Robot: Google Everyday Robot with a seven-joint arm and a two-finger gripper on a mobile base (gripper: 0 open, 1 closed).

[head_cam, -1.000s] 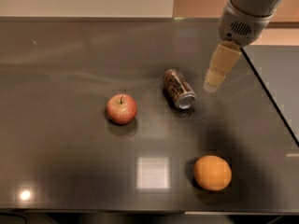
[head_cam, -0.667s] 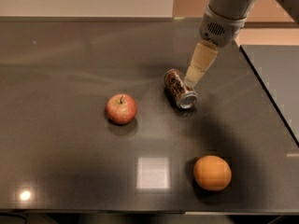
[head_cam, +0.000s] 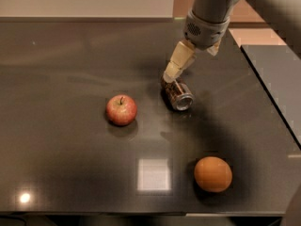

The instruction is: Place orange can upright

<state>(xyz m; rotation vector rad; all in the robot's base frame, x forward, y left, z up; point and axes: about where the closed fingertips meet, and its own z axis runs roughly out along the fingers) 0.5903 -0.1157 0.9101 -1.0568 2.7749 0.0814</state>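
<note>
The orange can (head_cam: 178, 95) lies on its side on the dark table (head_cam: 70, 69), right of centre, with its silver end facing the front right. My gripper (head_cam: 172, 72) reaches down from the upper right, and its tip is at the can's far end, touching it or just above it. The arm's grey wrist (head_cam: 205, 25) is above and to the right of the can.
A red apple (head_cam: 121, 109) stands left of the can. A round orange fruit (head_cam: 213, 173) sits near the front edge at the right. The table's right edge runs diagonally past the can, with a lower dark surface (head_cam: 277, 74) beyond it.
My gripper has moved left and down, from the right of the can to its far end. The can has moved slightly left; the apple and orange have not moved.
</note>
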